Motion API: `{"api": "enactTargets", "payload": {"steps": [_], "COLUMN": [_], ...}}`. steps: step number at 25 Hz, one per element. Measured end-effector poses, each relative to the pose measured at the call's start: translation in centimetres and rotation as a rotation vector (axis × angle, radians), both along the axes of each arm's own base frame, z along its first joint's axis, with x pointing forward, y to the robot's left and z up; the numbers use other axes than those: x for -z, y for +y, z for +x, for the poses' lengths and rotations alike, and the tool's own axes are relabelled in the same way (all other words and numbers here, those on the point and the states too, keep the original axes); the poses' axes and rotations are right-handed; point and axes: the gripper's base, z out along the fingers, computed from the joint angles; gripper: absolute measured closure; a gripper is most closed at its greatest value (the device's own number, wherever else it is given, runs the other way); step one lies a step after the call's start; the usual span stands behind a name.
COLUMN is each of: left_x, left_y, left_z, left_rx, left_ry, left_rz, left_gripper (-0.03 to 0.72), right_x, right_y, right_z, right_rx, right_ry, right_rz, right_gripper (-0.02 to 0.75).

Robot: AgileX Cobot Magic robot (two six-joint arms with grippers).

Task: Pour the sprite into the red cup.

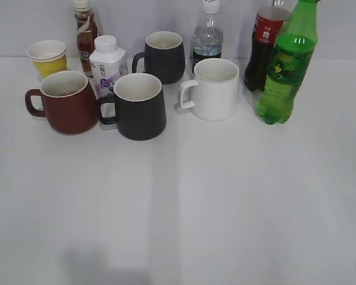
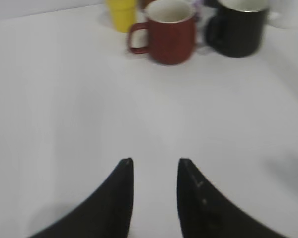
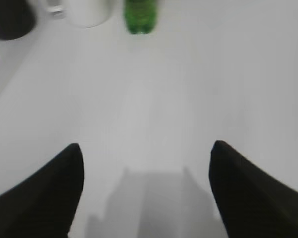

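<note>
The sprite, a tall green bottle, stands upright at the back right of the white table; its base shows at the top of the right wrist view. The red cup stands at the back left with its handle to the left, and shows in the left wrist view. My left gripper is open and empty over bare table, well short of the red cup. My right gripper is open wide and empty, well short of the sprite. Neither gripper shows in the exterior view.
Two black mugs, a white mug, a yellow paper cup, a small white milk bottle, a brown tea bottle, a clear water bottle and a cola bottle crowd the back row.
</note>
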Motion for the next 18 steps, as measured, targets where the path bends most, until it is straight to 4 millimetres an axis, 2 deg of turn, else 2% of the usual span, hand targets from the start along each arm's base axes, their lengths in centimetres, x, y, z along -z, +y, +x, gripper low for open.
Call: {"api": "enactTargets", "payload": {"steps": [3, 7, 18], "left_x": [0.03, 0.05, 0.04], "left_y": [-0.03, -0.09, -0.1], "left_z": [-0.3, -0.44, -0.44], "left_rx": [-0.124, -0.216, -0.223], "left_ry": [-0.018, -0.026, -0.026], "left_rz": [-0.003, -0.003, -0.003], "left_gripper": [0.449, 0.449, 0.449], "right_x": [-0.02, -0.03, -0.01], "right_y": [0.04, 0.05, 0.05], "right_z": [0.05, 0.02, 0.02], "right_rx": [0.078, 0.092, 0.089], "right_ry": [-0.002, -0.007, -0.009], "right_rz": [0.0, 0.001, -0.004], "right_gripper": [0.15, 0.15, 0.151]}}
